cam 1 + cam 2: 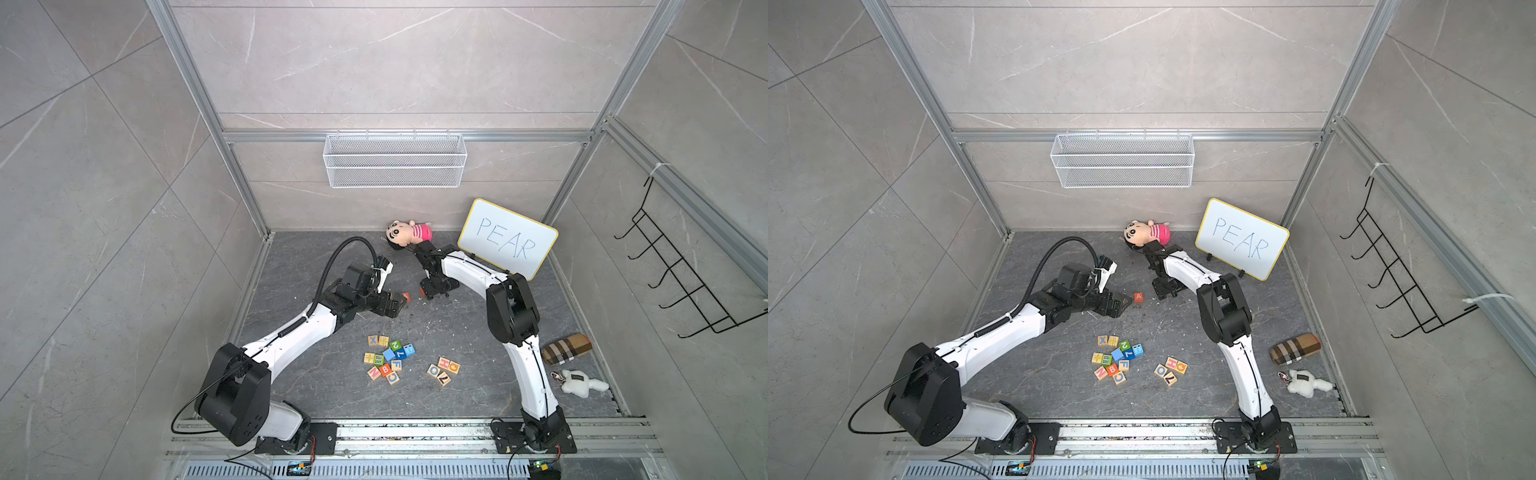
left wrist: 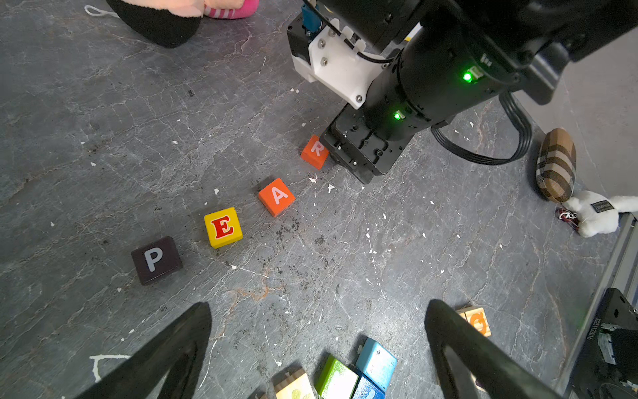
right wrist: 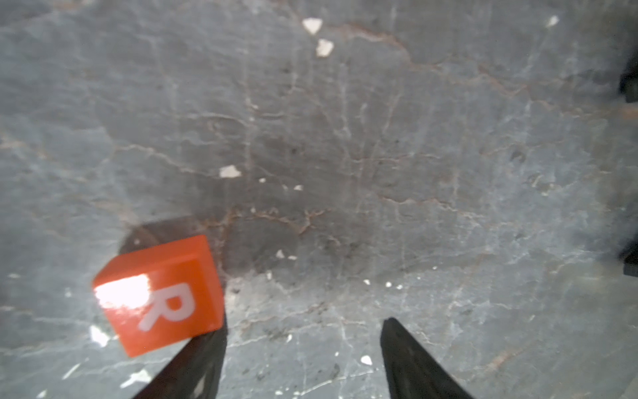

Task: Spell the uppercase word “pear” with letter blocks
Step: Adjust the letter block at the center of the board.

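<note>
Letter blocks [image 2: 223,227]: four, set in a loose diagonal row on the dark stone tabletop [image 1: 457,324], at the middle of the frame in both top views, between the two grippers. The left wrist view reads them in order, none touching:
- black P block [image 2: 156,259], white "P"
- yellow E block [image 2: 223,227], red "E"
- orange A block [image 2: 276,197], pale "A"
- orange-red R block [image 2: 315,152], pale "R"; its far edge is hidden behind the right arm's black housing, and whether it lies flat cannot be told

Hidden: in both top views the left arm covers P and E. In a top view A shows whole [image 1: 1138,296]. R is hard to make out there.

Left gripper [image 2: 317,309]: jaws spread wide, nothing between them, hovering short of the row.

Right gripper [image 3: 300,328]: jaws apart, only bare tabletop between them. The R block sits outside them and overlaps one fingertip. Glare blots part of its face, and contact cannot be told.

Writing:
- whiteboard [image 1: 507,239], yellow-rimmed, right of centre, handwritten "PEAR"
- spare cubes [image 1: 386,359], lower centre; X, N, Z, F, B and C are legible
- smaller cube group [image 1: 444,370]; H, O and 7 are legible
- white plush toy [image 1: 579,382], lower right; its dark label is too small to read
</note>
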### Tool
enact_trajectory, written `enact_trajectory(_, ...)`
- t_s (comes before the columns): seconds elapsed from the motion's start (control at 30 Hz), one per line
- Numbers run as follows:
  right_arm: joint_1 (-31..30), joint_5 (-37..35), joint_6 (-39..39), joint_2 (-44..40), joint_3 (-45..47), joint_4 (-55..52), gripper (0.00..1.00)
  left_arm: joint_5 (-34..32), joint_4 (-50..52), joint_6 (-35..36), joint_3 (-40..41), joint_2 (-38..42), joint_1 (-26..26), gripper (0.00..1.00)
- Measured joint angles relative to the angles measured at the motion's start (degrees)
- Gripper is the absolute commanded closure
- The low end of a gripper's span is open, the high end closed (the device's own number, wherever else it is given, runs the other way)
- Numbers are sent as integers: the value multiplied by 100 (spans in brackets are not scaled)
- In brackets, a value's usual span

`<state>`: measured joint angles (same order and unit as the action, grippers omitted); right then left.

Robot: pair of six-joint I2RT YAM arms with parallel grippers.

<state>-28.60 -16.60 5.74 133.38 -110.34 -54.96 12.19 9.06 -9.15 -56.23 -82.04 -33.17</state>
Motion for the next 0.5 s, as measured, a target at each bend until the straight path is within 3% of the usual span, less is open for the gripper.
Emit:
enact_trajectory(0.2, 24, -44, 2, 2, -96, 13, 26, -2, -2, 0, 0, 33, -24, 0)
enact_trajectory(0.5, 55, -37, 13, 245, -933, -22, 26, -2, -2, 0, 0, 90, -35, 0)
